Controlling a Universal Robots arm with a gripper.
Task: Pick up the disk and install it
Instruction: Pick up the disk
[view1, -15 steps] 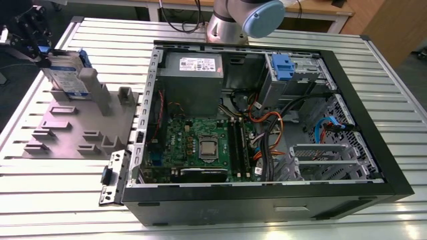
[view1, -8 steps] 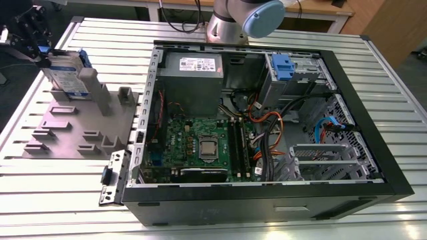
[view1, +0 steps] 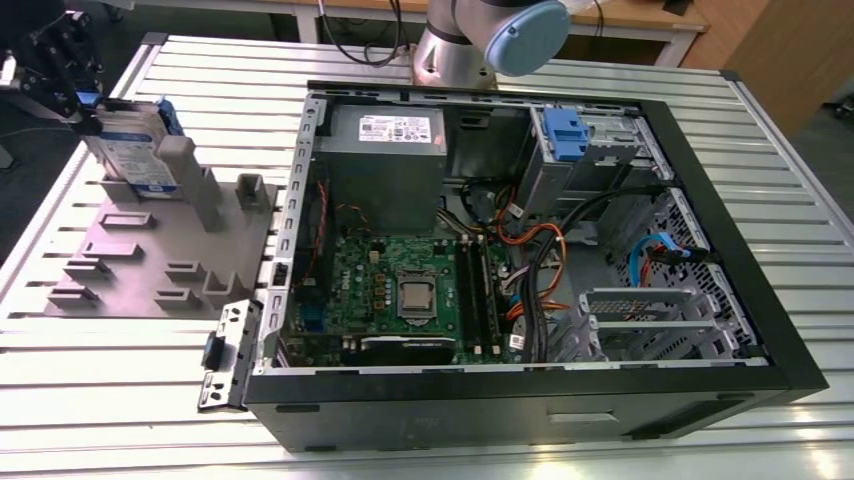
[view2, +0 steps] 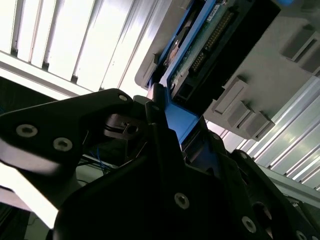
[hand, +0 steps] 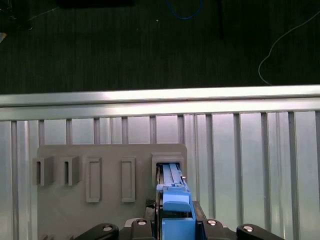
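Silver disk (view1: 134, 150): it stood upright on its edge in a slot of the grey rack (view1: 147, 250), at about ten o'clock in the exterior view. Its blue frame was seen in both wrist views.
Black gripper (view1: 83, 102): its fingers (view2: 156, 120) were closed on the blue frame at the upper end of the disk, so it was gripping the disk.
Rack: a flat plate with several raised slots. It lay on the table (view1: 80, 400), just beside the computer case (view1: 747, 330), at nine o'clock from it.
Table top: ribbed aluminium slats.
Case: it lay open, well apart from the disk. Inside it, the green board (view1: 400, 285) was at seven o'clock, the grey power box (view1: 387, 150) at eleven o'clock and a blue latch (view1: 567, 135) at one o'clock.
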